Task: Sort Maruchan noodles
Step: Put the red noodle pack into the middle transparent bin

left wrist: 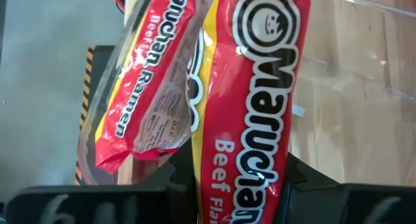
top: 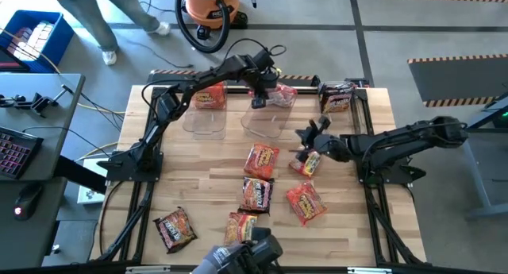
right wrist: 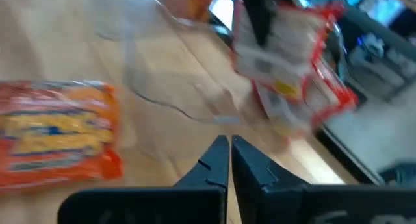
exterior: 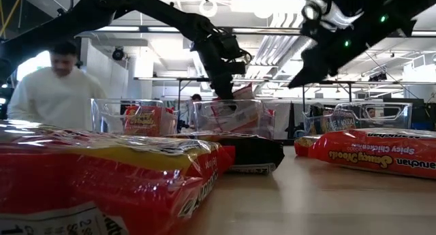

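My left gripper [top: 260, 98] hangs over the middle clear bin [top: 266, 119] at the table's far edge, shut on a red Maruchan beef packet [left wrist: 260, 120]. A second red-and-white packet [left wrist: 149, 100] lies in that bin. The left bin [top: 208, 119] holds an orange packet [top: 210, 95]; the right bin [top: 337, 107] holds a dark one [top: 336, 95]. Several orange packets [top: 260, 159] lie flat on the table. My right gripper [right wrist: 229, 146] is shut on nothing, raised above the table right of centre, near an orange packet [top: 309, 164]. My left gripper pinches the red beef packet between its two fingers [left wrist: 296, 182], near one end of the packet [left wrist: 244, 185]. The fingers come from above, pointing down. The packet hangs below them into the middle bin [exterior: 231, 116], beside the packet lying there.
A dark packet [top: 175, 229] and an orange one [top: 242, 225] lie near the table's near edge. Bare wood shows on the table's near right [top: 357, 226]. A person in white [exterior: 58, 92] stands beyond the far left; a shop vacuum [top: 208, 8] stands behind the table.
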